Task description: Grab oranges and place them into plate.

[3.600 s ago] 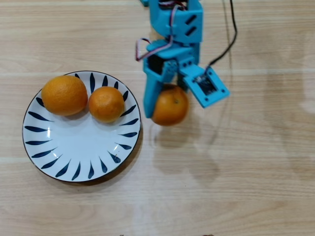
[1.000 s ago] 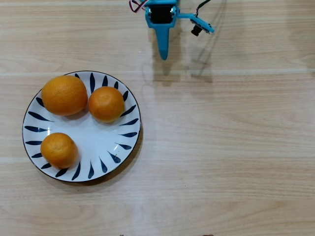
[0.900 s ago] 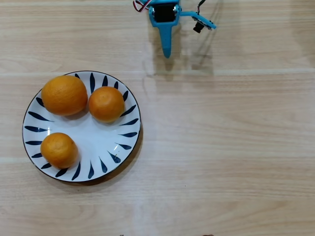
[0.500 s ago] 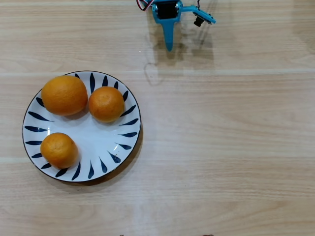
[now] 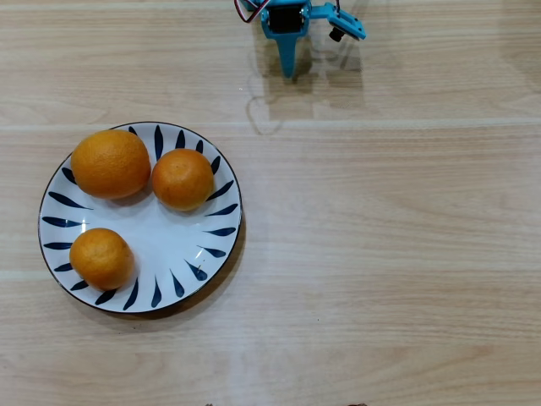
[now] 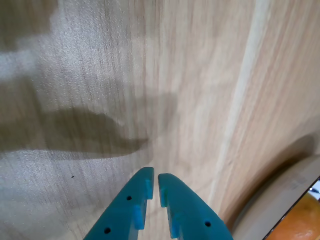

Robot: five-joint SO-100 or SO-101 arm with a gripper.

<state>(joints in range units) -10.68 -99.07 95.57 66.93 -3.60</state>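
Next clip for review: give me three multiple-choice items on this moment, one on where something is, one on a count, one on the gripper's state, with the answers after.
1. In the overhead view, where is the gripper?
A. over the plate
B. at the top edge, clear of the plate
C. at the bottom right corner

2. How many oranges lie on the plate?
A. one
B. two
C. three

3. How do the gripper's jaws stand?
A. nearly together, holding nothing
B. wide open
C. clamped on an orange

Answers:
1 B, the blue gripper sits at the top edge, above and right of the plate.
2 C, the large orange and two small ones all rest on it.
3 A, the wrist view shows the fingertips with only a thin slit between them and bare table beneath.
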